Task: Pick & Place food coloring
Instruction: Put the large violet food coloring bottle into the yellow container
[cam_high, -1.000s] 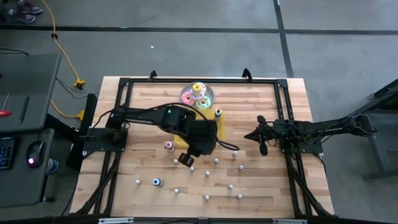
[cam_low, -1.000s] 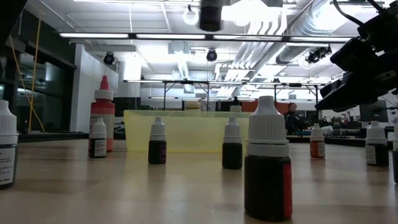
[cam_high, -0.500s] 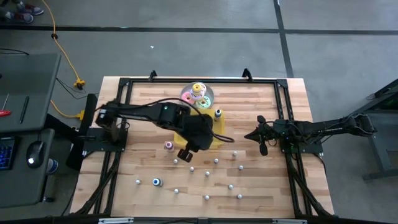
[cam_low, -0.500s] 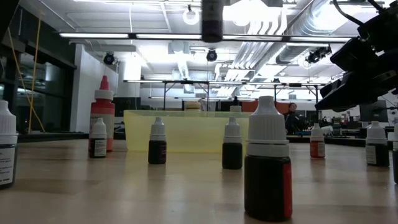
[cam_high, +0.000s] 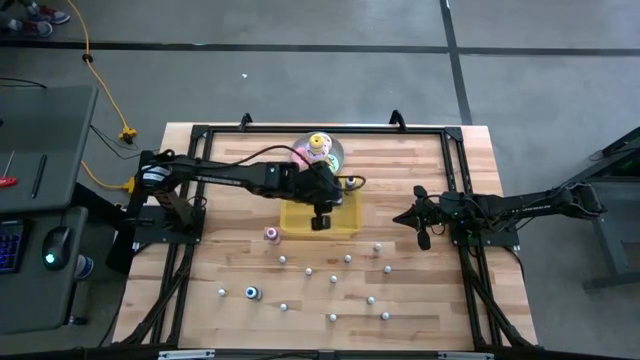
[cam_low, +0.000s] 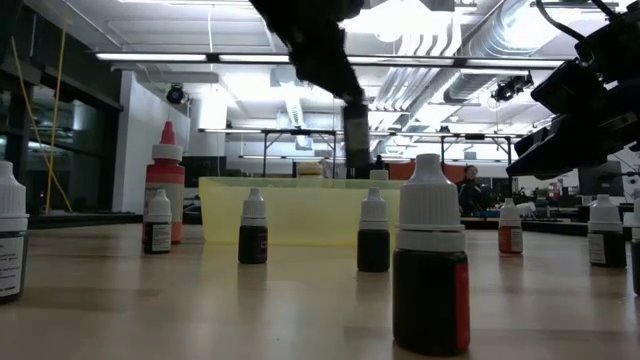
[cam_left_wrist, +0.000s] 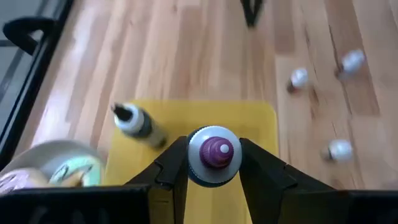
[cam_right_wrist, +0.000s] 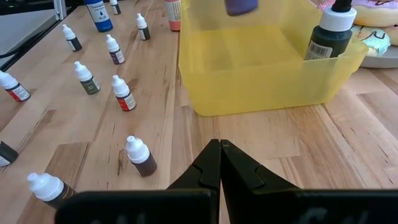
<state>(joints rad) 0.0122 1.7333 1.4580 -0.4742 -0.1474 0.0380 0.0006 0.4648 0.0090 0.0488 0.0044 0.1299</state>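
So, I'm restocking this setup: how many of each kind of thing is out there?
Yellow tray: 1
Plate of ring toys: 1
Loose bottles: 13
Standing bottle inside that tray: 1
Held bottle in left gripper: 1
Total: 17

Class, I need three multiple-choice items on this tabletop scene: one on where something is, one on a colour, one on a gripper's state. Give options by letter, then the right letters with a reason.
1. Where is the left gripper?
A. over the yellow tray
B. over the ring toys
C. off the table

2. What colour is the tray?
A. blue
B. yellow
C. red

3. What are the right gripper fingers doing?
A. holding a bottle
B. spread wide
C. shut, empty

Answers:
A, the high view shows it above the tray, gripping a small bottle.
B, its walls are translucent yellow.
C, the right wrist view shows its fingers meeting with nothing between.
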